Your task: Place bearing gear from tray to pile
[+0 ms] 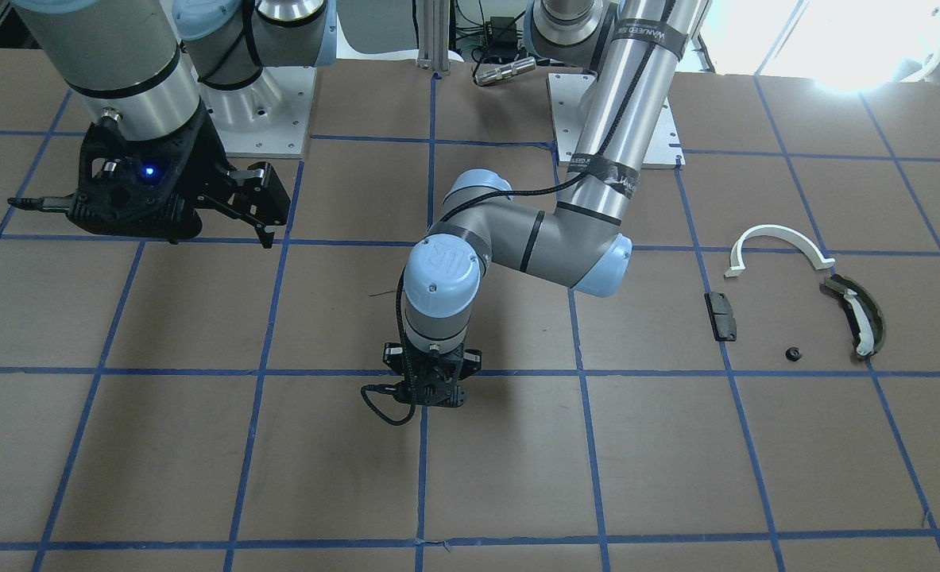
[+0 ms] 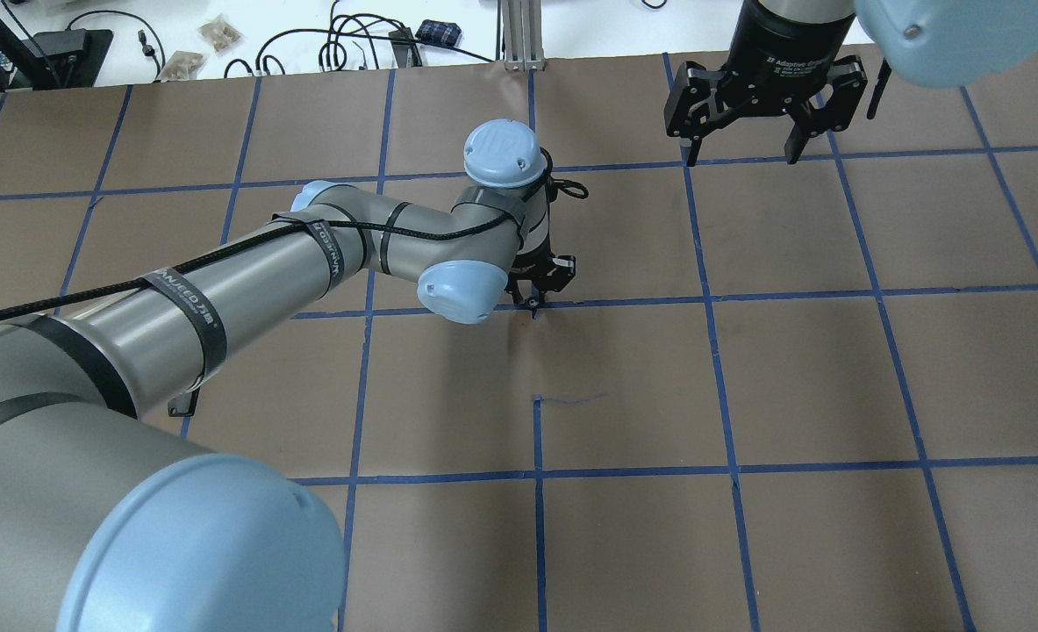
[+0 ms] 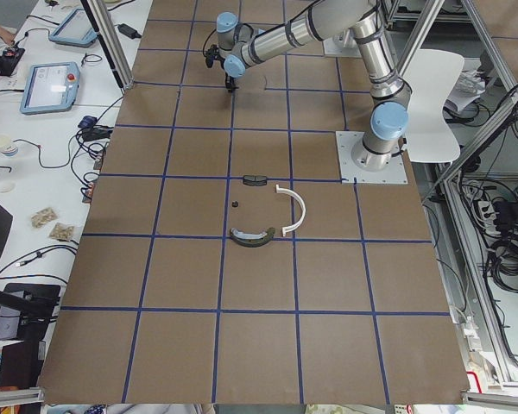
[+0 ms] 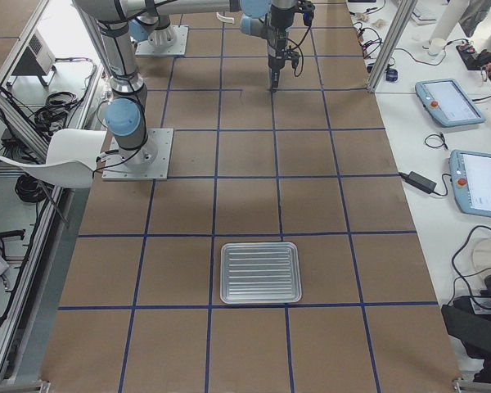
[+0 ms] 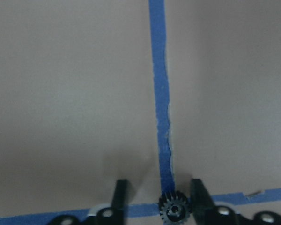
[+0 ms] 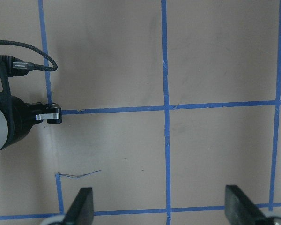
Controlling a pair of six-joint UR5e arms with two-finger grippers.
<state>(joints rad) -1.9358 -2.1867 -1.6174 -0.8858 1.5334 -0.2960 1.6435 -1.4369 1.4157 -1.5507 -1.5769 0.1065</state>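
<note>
A small black bearing gear (image 5: pixel 174 209) sits between my left gripper's (image 5: pixel 160 196) open fingers, against the finger on the view's right, over a blue tape crossing. That gripper (image 2: pixel 533 304) points straight down at the table's middle. The gear is hidden in the other views. The pile lies far off at the table's left end: a white half-ring arc (image 1: pixel 779 241), a dark olive curved piece with white insert (image 1: pixel 859 314), a black block (image 1: pixel 721 315) and a tiny black part (image 1: pixel 793 353). My right gripper (image 2: pixel 740 151) is open and empty, hovering well above the table.
A ribbed metal tray (image 4: pixel 260 273) lies at the table's right end, with nothing visible in it. Blue tape lines grid the brown tabletop. Cables and tablets lie beyond the far table edge (image 2: pixel 220 44).
</note>
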